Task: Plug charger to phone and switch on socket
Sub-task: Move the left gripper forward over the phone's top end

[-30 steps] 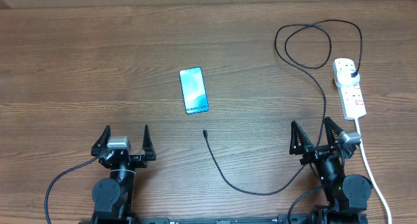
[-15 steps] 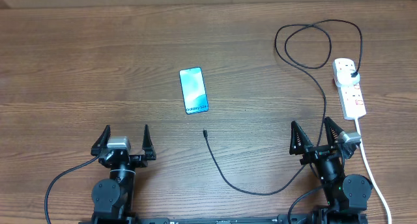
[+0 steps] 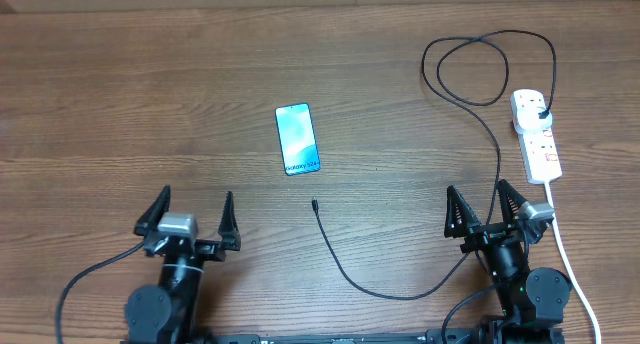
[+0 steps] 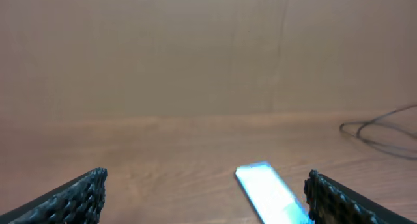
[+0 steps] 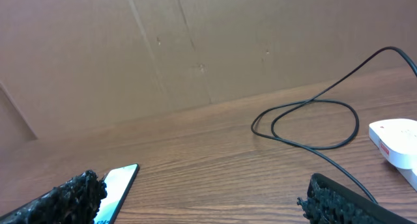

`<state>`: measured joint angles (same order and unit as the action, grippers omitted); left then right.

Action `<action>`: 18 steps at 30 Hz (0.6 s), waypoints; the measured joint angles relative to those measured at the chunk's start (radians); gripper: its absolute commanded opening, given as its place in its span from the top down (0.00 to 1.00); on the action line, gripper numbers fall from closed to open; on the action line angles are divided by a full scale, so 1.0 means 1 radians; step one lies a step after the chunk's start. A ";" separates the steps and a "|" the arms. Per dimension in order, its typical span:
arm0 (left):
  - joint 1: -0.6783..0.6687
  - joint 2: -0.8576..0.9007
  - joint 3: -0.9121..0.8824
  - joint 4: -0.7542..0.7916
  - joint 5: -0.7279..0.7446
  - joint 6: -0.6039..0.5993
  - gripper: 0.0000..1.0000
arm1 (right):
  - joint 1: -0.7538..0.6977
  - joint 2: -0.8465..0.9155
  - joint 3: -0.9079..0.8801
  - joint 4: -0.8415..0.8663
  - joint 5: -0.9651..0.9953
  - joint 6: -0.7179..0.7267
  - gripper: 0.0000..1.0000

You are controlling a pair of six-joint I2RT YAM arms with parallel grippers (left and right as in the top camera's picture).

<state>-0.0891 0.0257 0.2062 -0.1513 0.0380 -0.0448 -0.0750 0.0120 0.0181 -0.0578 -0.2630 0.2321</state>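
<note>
The phone (image 3: 297, 139) lies flat mid-table, screen up, lettering at its near edge; it also shows in the left wrist view (image 4: 270, 193) and the right wrist view (image 5: 114, 185). The charger cable (image 3: 370, 284) runs from its connector tip (image 3: 314, 203), just below the phone, in a loop to a black plug (image 3: 541, 111) in the socket strip (image 3: 536, 134) at the right. The strip's end shows in the right wrist view (image 5: 396, 136). My left gripper (image 3: 190, 216) is open and empty near the front edge. My right gripper (image 3: 485, 210) is open and empty, left of the strip.
The strip's thick white lead (image 3: 570, 259) runs down past my right arm to the front edge. A brown cardboard wall (image 5: 195, 48) stands behind the table. The cable loop (image 3: 480, 69) lies at the back right.
My left gripper has risen a little. The right arm, phone and cable have not moved.
</note>
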 measured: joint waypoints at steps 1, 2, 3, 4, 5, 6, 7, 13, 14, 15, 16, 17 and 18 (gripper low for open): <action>0.000 0.010 0.031 -0.007 0.005 0.000 0.00 | 0.000 0.000 0.000 0.000 0.000 0.000 0.00; 0.000 0.024 0.068 -0.014 0.012 0.000 0.00 | 0.000 0.000 0.000 0.000 0.000 0.000 0.00; 0.000 0.042 0.104 -0.024 0.019 0.000 0.00 | 0.000 0.000 0.000 0.000 0.000 0.000 0.00; 0.000 0.069 0.151 -0.038 0.028 0.000 0.00 | 0.000 0.000 0.000 -0.001 0.000 0.000 0.00; 0.000 0.097 0.194 -0.049 0.037 0.000 0.00 | 0.000 0.000 0.000 -0.001 0.000 0.000 0.00; 0.000 0.129 0.240 -0.061 0.046 0.000 0.00 | 0.000 0.000 0.000 -0.002 0.000 -0.001 0.00; 0.000 0.170 0.297 -0.076 0.058 0.000 0.00 | 0.000 0.000 0.000 -0.004 0.000 0.000 0.00; 0.000 0.472 0.665 -0.256 0.154 0.000 0.01 | 0.000 0.000 0.000 -0.005 0.000 0.000 0.00; 0.000 0.534 0.741 -0.316 0.173 0.000 0.00 | 0.000 0.000 0.000 -0.005 0.000 0.000 0.00; 0.000 0.591 0.809 -0.367 0.189 0.000 0.00 | 0.000 0.000 0.000 -0.005 0.000 0.000 0.00; 0.000 0.650 0.881 -0.420 0.205 0.000 0.00 | 0.000 0.000 0.000 -0.005 0.000 0.000 0.00; 0.000 0.710 0.954 -0.473 0.220 0.001 0.00 | 0.000 0.000 0.000 -0.006 0.000 0.000 0.00; 0.000 0.787 1.051 -0.556 0.233 0.000 0.00 | 0.000 0.000 0.000 -0.006 0.000 0.000 0.00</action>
<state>-0.0891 0.8127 1.2568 -0.7074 0.2714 -0.0452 -0.0750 0.0120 0.0181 -0.0639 -0.2630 0.2325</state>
